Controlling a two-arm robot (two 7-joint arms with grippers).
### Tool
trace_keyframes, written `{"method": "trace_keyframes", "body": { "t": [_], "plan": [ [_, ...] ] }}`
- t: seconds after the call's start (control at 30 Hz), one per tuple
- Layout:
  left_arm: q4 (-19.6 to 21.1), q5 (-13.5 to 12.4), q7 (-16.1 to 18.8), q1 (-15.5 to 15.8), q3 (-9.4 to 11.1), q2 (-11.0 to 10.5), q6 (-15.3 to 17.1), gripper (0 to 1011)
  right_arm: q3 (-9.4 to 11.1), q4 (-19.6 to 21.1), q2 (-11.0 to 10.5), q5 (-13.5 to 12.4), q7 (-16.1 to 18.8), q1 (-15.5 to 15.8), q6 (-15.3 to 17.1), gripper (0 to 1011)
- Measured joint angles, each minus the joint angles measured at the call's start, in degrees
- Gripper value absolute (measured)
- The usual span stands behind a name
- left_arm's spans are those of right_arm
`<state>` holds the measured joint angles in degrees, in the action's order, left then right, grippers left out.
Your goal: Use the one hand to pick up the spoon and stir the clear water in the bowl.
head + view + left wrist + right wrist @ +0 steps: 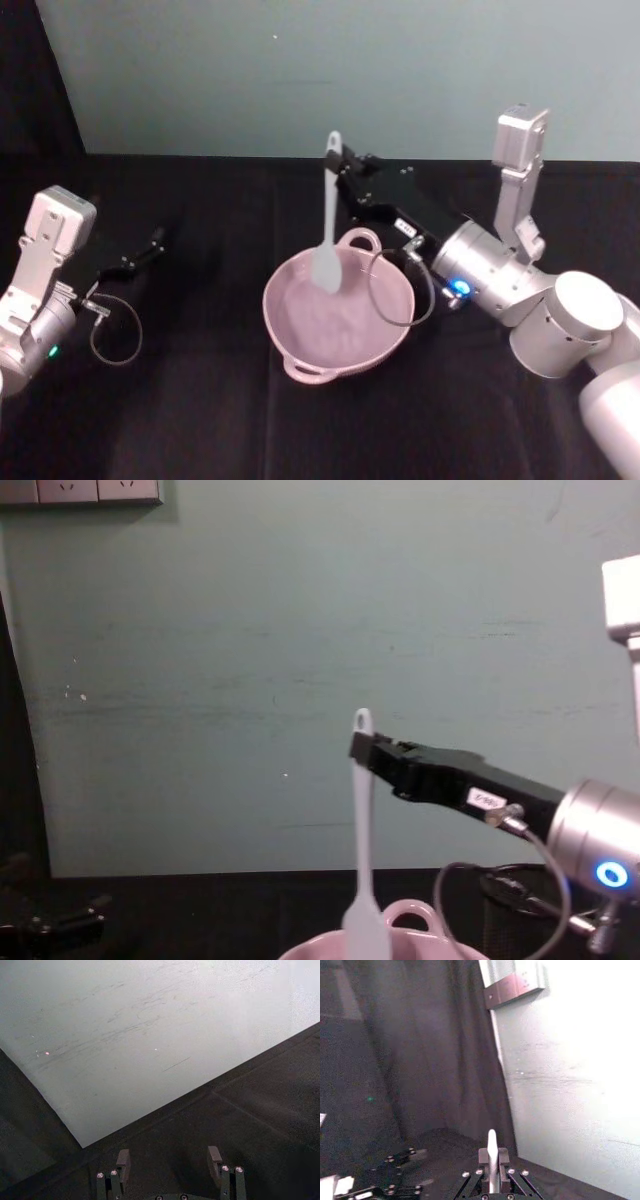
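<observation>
the bowl (310, 332) sits near the middle of the black-clothed table (200, 420), one looped handle toward the far wall and the other toward the near edge. bare cloth lies all round it: a wide stretch between it and the left arm, and more in front toward the near edge. behind it the table's far edge meets the pale green wall (300, 70), and the right gripper (345, 162) is close to that line, so there is less room behind than in front. a black cable (400, 290) loops from the right wrist over the bowl's right rim.

the right arm reaches in from the right side, its silver wrist low and lit blue, the black gripper body slanting up and leftward above the bowl's far rim. its jaws are closed narrow on the spoon (328, 225), gripping high on the handle just under the hole. from the chest the right gripper (362, 748) holds the spoon (361, 830) hanging nearly upright, its flat head down at the bowl (410, 916), inside the far rim. whether the head touches water cannot be told. from the right wrist, the handle tip (491, 1142) stands up between the closed jaws of the gripper (491, 1159).

the left gripper (157, 238) rests low at the left side, well apart from the bowl, pointing toward the wall. its jaws (168, 1160) stand wide with nothing between them.
</observation>
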<state>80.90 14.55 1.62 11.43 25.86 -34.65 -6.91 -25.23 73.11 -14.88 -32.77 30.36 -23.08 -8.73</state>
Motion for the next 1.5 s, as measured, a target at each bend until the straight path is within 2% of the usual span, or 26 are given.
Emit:
{"method": "trace_keyframes", "body": {
  "t": [0.4,0.6,0.73,1.03,1.3,1.5],
  "plan": [
    [0.0,0.0,0.0,0.0,0.0,0.0,0.0,1011,2.9,3.1,-3.8,1.9,-1.5,2.2,1.2,117],
    [0.0,0.0,0.0,0.0,0.0,0.0,0.0,1011,3.2,6.9,-5.4,2.1,-1.5,4.4,3.1,117],
    [0.0,0.0,0.0,0.0,0.0,0.0,0.0,1011,2.6,9.7,-5.8,1.7,-1.2,6.4,4.0,117],
    [0.0,0.0,0.0,0.0,0.0,0.0,0.0,1011,0.2,12.1,-4.5,1.2,-0.7,8.3,4.4,117],
    [0.0,0.0,0.0,0.0,0.0,0.0,0.0,1011,-1.6,9.2,-1.7,1.1,-0.2,6.2,3.1,117],
    [0.0,0.0,0.0,0.0,0.0,0.0,0.0,1011,-1.8,6.2,-0.1,1.0,-0.1,4.2,2.2,117]
  ]
}}
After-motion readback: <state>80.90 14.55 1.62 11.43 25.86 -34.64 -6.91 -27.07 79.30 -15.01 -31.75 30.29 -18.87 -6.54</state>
